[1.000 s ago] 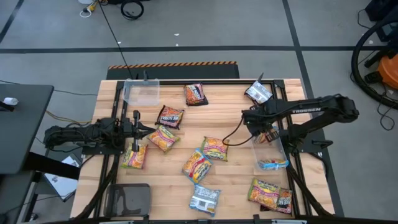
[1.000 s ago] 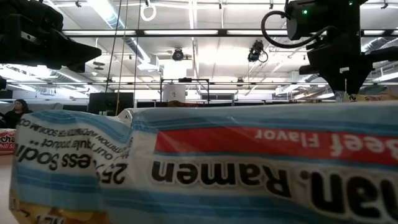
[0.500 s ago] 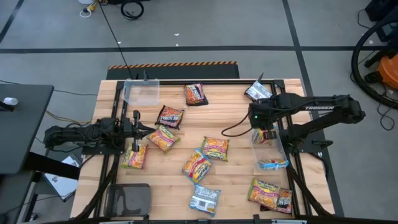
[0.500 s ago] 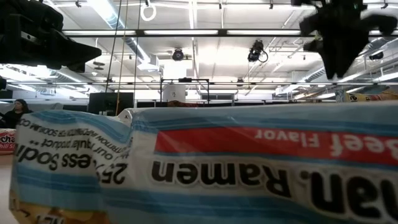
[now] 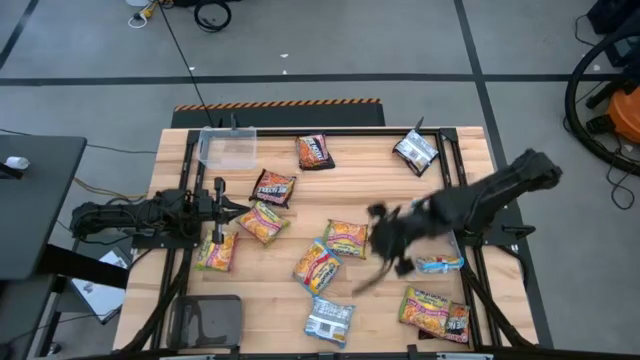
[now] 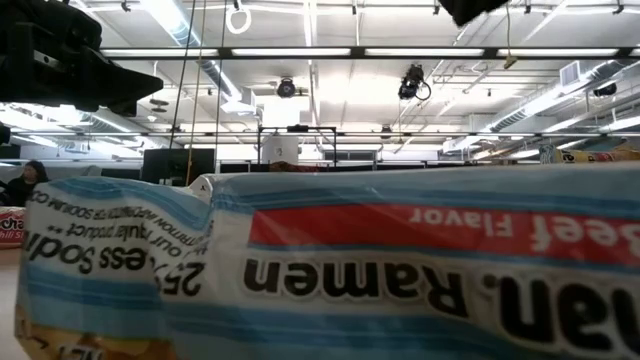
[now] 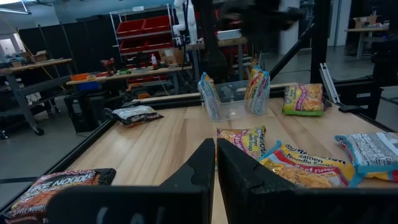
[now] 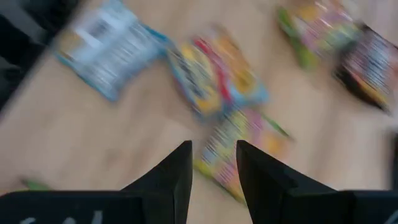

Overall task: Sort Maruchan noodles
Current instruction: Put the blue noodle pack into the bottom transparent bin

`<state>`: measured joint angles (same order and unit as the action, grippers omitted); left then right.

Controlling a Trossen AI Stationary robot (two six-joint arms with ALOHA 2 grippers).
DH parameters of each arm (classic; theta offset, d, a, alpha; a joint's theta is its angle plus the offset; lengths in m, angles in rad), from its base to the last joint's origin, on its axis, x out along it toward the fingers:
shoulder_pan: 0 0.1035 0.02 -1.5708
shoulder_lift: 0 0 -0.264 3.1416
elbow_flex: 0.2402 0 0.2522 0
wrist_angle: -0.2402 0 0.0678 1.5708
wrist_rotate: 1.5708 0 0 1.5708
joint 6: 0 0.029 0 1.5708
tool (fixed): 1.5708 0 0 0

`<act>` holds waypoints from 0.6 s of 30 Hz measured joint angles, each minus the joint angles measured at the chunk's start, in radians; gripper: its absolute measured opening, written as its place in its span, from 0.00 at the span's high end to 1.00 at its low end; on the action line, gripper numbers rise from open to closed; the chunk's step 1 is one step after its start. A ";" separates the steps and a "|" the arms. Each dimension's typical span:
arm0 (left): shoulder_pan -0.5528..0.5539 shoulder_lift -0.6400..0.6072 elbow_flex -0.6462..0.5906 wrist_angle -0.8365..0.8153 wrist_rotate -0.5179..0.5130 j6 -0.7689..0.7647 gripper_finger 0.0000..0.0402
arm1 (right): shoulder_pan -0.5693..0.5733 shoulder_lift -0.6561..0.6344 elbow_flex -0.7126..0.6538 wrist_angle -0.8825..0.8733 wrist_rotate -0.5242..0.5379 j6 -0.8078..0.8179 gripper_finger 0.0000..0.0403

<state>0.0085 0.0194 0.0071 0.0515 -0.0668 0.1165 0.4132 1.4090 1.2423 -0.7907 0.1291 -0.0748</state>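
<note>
Several Maruchan packets lie flat on the wooden table: orange ones (image 5: 346, 238) (image 5: 317, 266) (image 5: 262, 222) (image 5: 215, 250) (image 5: 425, 305), dark ones (image 5: 274, 187) (image 5: 314, 152) (image 5: 455, 320), and silver-blue ones (image 5: 329, 320) (image 5: 416, 150). My right gripper (image 5: 385, 240) hangs blurred over the table's middle, beside the orange packet. In its wrist view it is open (image 8: 214, 168) above a blurred orange packet (image 8: 239, 140) and touches nothing. My left gripper (image 5: 222, 205) (image 7: 216, 162) waits shut at the table's left side.
A clear bin (image 5: 228, 146) stands at the far left. A second clear bin (image 5: 435, 250) on the right holds a blue packet (image 5: 440, 264); the left wrist view shows packets standing in the bin (image 7: 236, 106). A light-blue packet (image 6: 400, 260) fills the low view.
My right gripper has swung quickly from above the right bin toward the table's left and near edge. It now hangs over the orange packets in the middle. In the low view it has passed out of the picture's top. No packet has moved.
</note>
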 joint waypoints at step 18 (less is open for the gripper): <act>0.000 0.000 0.000 0.000 0.000 0.000 0.94 | 0.335 0.634 0.337 0.132 0.115 -0.162 0.67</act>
<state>0.0083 0.0196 0.0071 0.0514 -0.0668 0.1165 0.7487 2.0428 1.5791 -0.6587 0.2443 -0.2365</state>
